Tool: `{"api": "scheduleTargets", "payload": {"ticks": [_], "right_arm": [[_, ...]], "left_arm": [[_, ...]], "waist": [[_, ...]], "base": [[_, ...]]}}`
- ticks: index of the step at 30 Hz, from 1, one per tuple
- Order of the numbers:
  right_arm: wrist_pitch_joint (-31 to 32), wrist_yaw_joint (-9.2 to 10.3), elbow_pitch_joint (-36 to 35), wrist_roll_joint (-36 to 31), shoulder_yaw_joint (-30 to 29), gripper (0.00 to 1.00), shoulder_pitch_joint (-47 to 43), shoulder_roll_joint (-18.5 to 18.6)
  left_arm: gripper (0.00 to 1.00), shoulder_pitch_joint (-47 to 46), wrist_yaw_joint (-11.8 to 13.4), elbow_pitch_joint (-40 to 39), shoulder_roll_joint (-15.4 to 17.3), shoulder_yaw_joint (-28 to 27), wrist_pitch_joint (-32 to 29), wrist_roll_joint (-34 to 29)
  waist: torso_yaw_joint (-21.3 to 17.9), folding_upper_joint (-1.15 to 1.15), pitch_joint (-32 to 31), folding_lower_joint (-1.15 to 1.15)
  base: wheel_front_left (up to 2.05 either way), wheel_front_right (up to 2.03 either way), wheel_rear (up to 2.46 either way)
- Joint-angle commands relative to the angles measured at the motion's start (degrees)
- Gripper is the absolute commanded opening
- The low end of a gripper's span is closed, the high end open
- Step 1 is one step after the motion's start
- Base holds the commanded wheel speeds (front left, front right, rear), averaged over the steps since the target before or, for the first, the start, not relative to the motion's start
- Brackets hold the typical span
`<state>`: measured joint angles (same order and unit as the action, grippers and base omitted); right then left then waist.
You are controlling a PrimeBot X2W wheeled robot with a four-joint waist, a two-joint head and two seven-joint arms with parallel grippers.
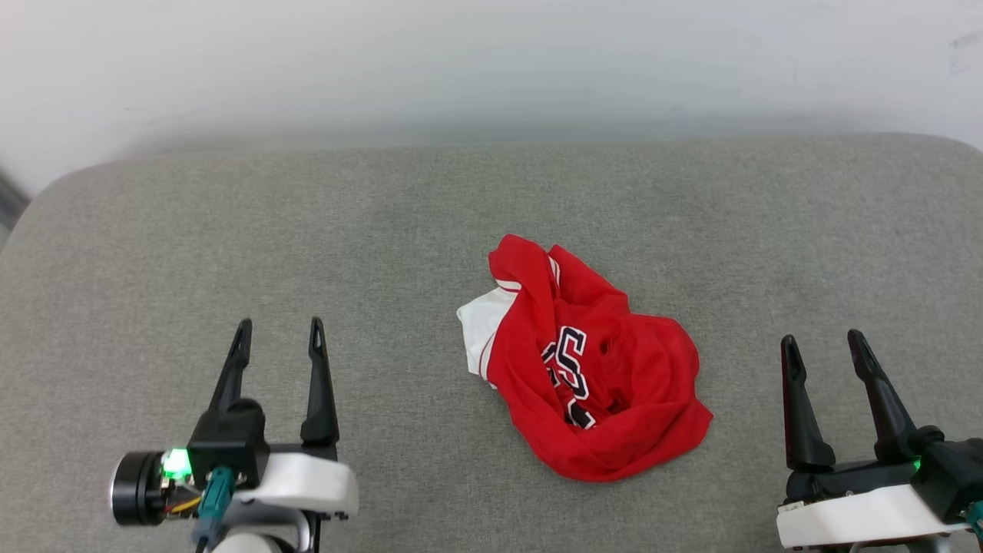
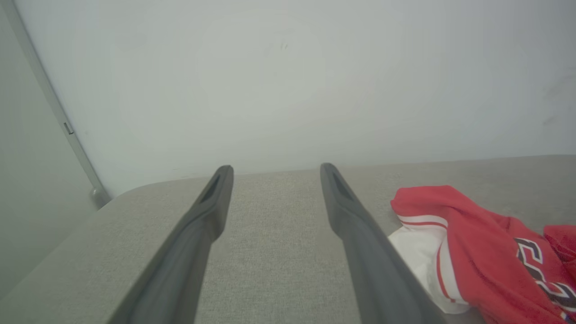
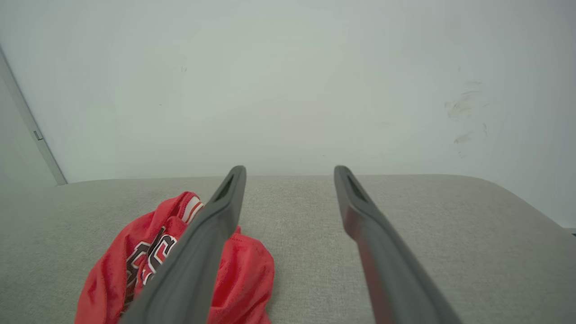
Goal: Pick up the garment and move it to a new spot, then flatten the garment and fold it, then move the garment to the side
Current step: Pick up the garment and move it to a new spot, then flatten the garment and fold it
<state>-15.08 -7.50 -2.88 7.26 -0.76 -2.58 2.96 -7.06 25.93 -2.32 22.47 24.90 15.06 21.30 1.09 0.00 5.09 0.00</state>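
The garment [image 1: 591,369], a red jersey with a white sleeve and black white-outlined lettering, lies crumpled in a heap near the middle of the grey cushioned surface [image 1: 384,230]. My left gripper [image 1: 278,332] hovers at the lower left, open and empty, well to the left of the heap. At the lower right my right gripper [image 1: 823,344] is also open and empty, to the right of the heap. In the left wrist view the garment [image 2: 477,252] lies right of my open left gripper [image 2: 275,171]. In the right wrist view the garment [image 3: 144,261] sits left of my open right gripper [image 3: 290,172], partly behind one finger.
A pale wall [image 1: 491,69] rises behind the surface's far edge. The surface's rounded corners show at the far left [image 1: 54,200] and far right. A grey vertical strip [image 2: 54,112] runs along the wall at the left.
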Motion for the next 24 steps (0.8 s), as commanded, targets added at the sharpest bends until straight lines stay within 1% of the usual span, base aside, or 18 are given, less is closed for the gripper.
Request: {"api": "scheduleTargets", "payload": {"ticks": [1, 4, 8, 13, 21, 24], "right_arm": [[-0.14, 0.02, 0.24, 0.27, -0.04, 1.00, -0.51, -0.15], [-0.14, 0.02, 0.61, 0.92, 0.01, 1.00, -0.94, -0.15], [-0.14, 0.02, 1.12, 1.46, -0.01, 1.00, -1.53, -0.15], [-0.14, 0.02, 1.68, 2.03, 0.17, 1.00, -2.58, -0.14], [-0.14, 0.02, 2.38, 2.85, 0.11, 1.00, -3.79, -0.14], [-0.14, 0.02, 2.64, 3.13, 0.24, 1.00, -4.17, -0.14]], "left_arm": [[1.00, 1.31, -0.59, -0.25, -0.78, -1.09, 0.16, -1.04], [1.00, 4.36, -2.29, -0.50, -3.33, -3.81, 0.16, -3.52], [1.00, 7.75, -3.92, -1.04, -6.38, -6.21, 0.17, -6.52], [1.00, 10.52, -6.17, -1.30, -9.52, -9.03, 0.17, -9.35], [1.00, 13.35, -9.59, -0.60, -13.25, -13.03, 0.17, -12.61], [1.00, 14.07, -10.68, -0.33, -14.19, -14.53, 0.17, -13.38]], "waist": [[0.23, 0.00, -0.26, 0.00], [0.50, 0.00, -0.71, 0.00], [0.80, 0.00, -1.43, 0.00], [0.71, 0.00, -2.19, 0.00], [0.57, 0.00, -3.04, 0.00], [0.52, 0.00, -3.14, 0.00]], "base": [[0.00, 0.00, 0.00], [0.00, 0.00, 0.00], [0.00, 0.00, 0.00], [0.00, 0.00, 0.00], [0.00, 0.00, 0.00], [0.00, 0.00, 0.00]]}}
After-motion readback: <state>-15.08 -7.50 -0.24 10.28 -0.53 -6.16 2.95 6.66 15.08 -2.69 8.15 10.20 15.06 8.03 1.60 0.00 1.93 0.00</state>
